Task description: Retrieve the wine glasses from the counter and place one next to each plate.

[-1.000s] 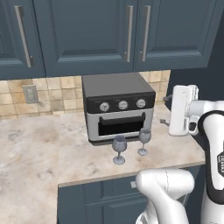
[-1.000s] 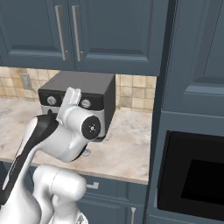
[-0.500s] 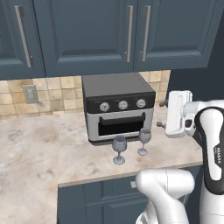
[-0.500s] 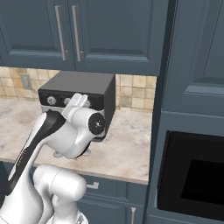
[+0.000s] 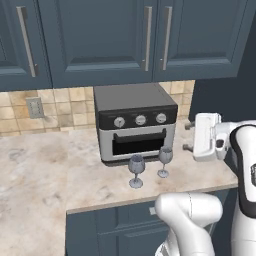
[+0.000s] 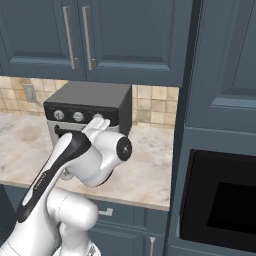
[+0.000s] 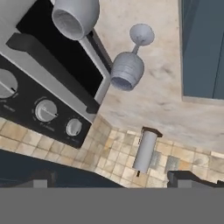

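Both wine glasses stand upright on the marble surface (image 5: 45, 175), right in front of the toaster oven (image 5: 135, 125). The near glass (image 5: 136, 170) sits at about seven o'clock from the far glass (image 5: 164, 161); they are close together but apart, stems vertical.

The gripper (image 5: 189, 136) hangs off to the three o'clock side of the glasses in the left base view, above the surface, pointing sideways toward them, its jaws spread wide with nothing between them. The far glass is the nearer target, lying at roughly nine o'clock from the jaws and a little lower.

In the hand view the picture is rolled: one glass (image 7: 129, 63) lies near the centre, bowl toward the camera and foot away at one o'clock, while the other glass (image 7: 75, 16) is cut off by the top edge. So the approach looks like a sideways run-in onto an upright bowl or stem.

From the right base view the arm blocks both glasses except for one foot. No plates are in sight, so their placing spots can't be judged.
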Controlling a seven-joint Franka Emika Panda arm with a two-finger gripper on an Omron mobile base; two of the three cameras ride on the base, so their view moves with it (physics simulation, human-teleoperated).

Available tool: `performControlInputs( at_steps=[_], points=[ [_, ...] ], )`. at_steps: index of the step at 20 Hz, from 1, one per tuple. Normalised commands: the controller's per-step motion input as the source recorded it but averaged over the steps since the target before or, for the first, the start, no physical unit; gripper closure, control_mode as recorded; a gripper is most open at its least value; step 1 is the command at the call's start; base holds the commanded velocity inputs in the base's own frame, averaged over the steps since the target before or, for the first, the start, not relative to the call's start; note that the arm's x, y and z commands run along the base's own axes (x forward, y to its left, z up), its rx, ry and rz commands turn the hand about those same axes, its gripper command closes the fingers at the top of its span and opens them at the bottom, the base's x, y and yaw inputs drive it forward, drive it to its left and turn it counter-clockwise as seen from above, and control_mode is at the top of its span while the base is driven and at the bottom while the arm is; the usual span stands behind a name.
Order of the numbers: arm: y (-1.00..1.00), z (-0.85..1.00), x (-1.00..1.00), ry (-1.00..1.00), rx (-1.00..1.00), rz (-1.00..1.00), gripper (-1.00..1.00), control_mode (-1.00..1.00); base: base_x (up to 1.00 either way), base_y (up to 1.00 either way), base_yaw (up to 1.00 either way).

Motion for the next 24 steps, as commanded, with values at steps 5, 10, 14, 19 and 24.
performControlInputs(
  at_steps=[5, 10, 14, 19, 24],
  points=[
    [-0.13, -0.37, 0.00, 0.06, 0.12, 0.00, -1.00, -1.00, 0.00, 0.00, 0.00],
    [-0.27, -0.23, 0.00, 0.07, 0.16, 0.00, -1.00, -1.00, 0.00, 0.00, 0.00],
    [-0.26, -0.18, 0.00, 0.09, 0.17, 0.00, -1.00, -1.00, 0.00, 0.00, 0.00],
    [-0.15, -0.32, 0.00, 0.08, 0.14, 0.00, -1.00, -1.00, 0.00, 0.00, 0.00],
    [-0.01, -0.21, 0.03, 0.05, 0.04, 0.00, -1.00, -1.00, 0.00, 0.00, 0.00]
  ],
)
